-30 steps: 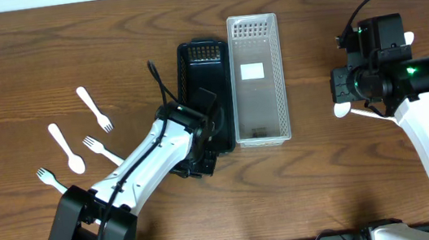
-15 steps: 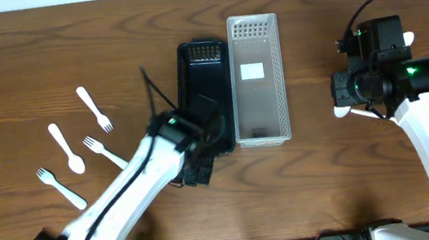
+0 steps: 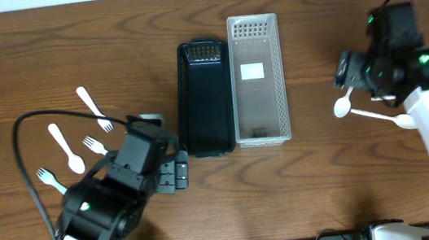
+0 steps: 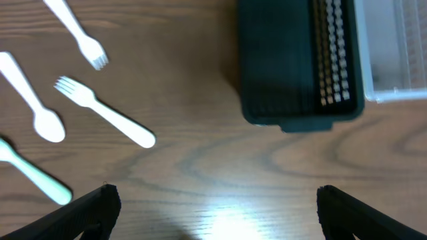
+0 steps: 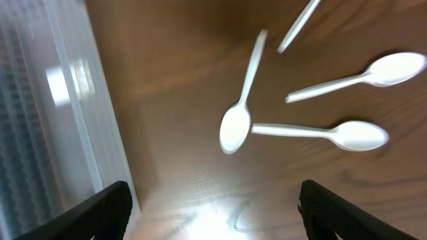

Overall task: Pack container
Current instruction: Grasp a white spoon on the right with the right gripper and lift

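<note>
A black container (image 3: pixel 203 97) and a clear container (image 3: pixel 257 80) stand side by side mid-table. White forks (image 3: pixel 94 108) and a spoon (image 3: pixel 64 146) lie to their left. More white spoons (image 3: pixel 344 106) lie at the right. My left gripper (image 3: pixel 174 174) hovers open over bare wood just left of the black container's near end, holding nothing. In its wrist view the jaws (image 4: pixel 217 213) stand wide, with a fork (image 4: pixel 103 110) and the black container (image 4: pixel 300 67) ahead. My right gripper (image 5: pixel 213 213) is open and empty, between the clear container (image 5: pixel 47 120) and the spoons (image 5: pixel 240 107).
A fork (image 3: pixel 102 148) lies close to the left arm, another (image 3: pixel 54 182) nearer the front edge. The clear container carries a white label (image 3: pixel 252 71) on its floor. Three spoons and one loose handle (image 5: pixel 297 27) fan out in the right wrist view.
My left arm has pulled back from the black container's near end up and to the left and its jaws have opened. The right gripper has opened too and shifted slightly right.
</note>
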{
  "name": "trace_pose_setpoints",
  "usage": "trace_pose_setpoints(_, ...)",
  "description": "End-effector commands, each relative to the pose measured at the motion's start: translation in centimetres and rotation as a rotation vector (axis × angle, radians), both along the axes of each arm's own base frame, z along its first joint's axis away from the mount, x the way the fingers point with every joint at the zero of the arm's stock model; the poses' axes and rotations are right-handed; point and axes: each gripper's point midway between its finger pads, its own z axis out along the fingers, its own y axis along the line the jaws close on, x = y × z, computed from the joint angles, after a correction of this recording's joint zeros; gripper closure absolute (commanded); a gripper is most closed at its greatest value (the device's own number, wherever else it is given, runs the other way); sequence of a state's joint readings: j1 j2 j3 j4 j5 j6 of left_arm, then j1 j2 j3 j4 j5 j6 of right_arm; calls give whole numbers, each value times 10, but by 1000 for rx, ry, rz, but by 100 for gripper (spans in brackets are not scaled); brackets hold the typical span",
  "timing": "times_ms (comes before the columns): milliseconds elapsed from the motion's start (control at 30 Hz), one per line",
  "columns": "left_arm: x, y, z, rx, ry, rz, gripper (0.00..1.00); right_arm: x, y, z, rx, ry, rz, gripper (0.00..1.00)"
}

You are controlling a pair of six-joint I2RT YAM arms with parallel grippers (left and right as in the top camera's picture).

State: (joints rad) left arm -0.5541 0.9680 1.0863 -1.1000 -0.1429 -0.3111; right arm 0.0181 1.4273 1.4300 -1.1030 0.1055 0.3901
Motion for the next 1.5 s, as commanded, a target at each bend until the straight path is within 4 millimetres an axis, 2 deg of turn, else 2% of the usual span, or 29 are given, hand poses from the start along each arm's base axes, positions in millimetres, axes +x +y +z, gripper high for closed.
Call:
trace_pose_setpoints(0,5,18,8,9,-41,72,1,24,-28,25,8,-44,-129,17)
trace_pose_setpoints(67,7,24,9,7,-44,102,1,33,-36,21,10,-6,-150,16)
trace_pose_setpoints(133,9,30,9,9,-43,131,2,40,-42,7,11,53,-164,14)
trace_pose_setpoints(233,12,39,10,6,-50,172,2,47,-44,-28,19,158,-169,12)
trace_pose_setpoints(367,15,49,11,-13,-49,224,2,47,-41,-76,38,312,-164,14)
trace_pose_setpoints(600,16,57,10,-80,-20,280,2,46,-31,-140,93,488,-152,13)
trace_pose_setpoints(867,18,59,6,-77,-1,293,2,46,-30,-190,101,588,-154,15)
trace_pose_setpoints(1133,20,59,3,-73,11,293,2,39,-29,-224,116,666,-159,15)
trace_pose_setpoints(1267,20,59,3,-73,10,293,2,36,-30,-233,117,690,-154,26)
trace_pose_setpoints(1467,20,59,3,-73,11,293,2,34,-29,-240,123,710,-154,64)
